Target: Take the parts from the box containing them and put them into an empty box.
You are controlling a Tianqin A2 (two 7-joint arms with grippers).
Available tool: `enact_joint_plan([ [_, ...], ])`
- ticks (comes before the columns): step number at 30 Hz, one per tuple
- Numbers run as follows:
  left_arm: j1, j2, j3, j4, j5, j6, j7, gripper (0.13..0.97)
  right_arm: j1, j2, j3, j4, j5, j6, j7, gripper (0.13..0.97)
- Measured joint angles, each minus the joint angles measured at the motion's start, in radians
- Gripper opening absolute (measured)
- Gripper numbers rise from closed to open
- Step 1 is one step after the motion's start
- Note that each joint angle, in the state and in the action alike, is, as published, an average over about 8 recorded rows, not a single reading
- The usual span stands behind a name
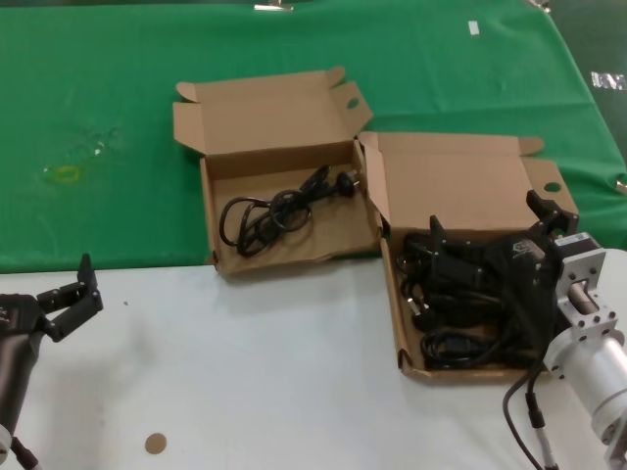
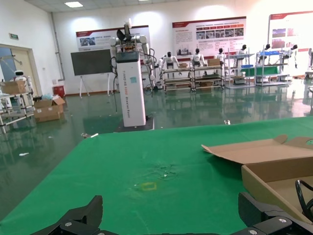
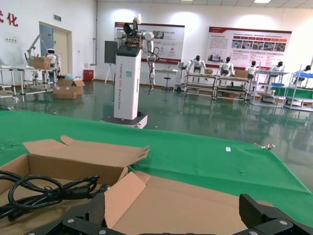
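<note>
Table [image 1: 245, 382], white in front, green cloth [image 1: 118, 127] at the back. Two open brown boxes side by side, near the middle and to the right. Left box [image 1: 220, 250] almost wholly on the cloth, lid [image 1: 260, 117] folded back nearly flat behind, one black cord [image 1: 269, 211] curled inside on its floor. Right box [image 1: 407, 367] just beside it, corners almost touching, lid [image 1: 460, 186] folded back too, full of a heap of black cords [image 1: 456, 343]. Right gripper [image 1: 490, 230] low over that heap, fingers spread wide, nothing pinched between them. Big silver wrist [image 1: 588, 343] behind it at the right edge. Left gripper [image 1: 69, 299] far off at the left edge, over the white part, fingers spread apart, nothing in it. Small brown dot [image 1: 155, 444] on the white near the front. From the left wrist, green cloth [image 2: 146, 166] ahead, box edge [image 2: 274, 176] off to one side. From the right wrist, curled cord [image 3: 44, 191] in the far box [image 3: 73, 164], both finger tips [image 3: 266, 215] wide apart.
</note>
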Motion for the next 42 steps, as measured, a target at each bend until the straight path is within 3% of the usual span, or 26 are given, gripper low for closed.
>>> enact_joint_plan([
  [42, 0.0, 0.0, 0.0, 0.0, 0.0, 0.0, 0.0, 0.966, 0.0, 0.0, 0.0, 0.0, 0.0, 0.0, 0.0, 0.966],
])
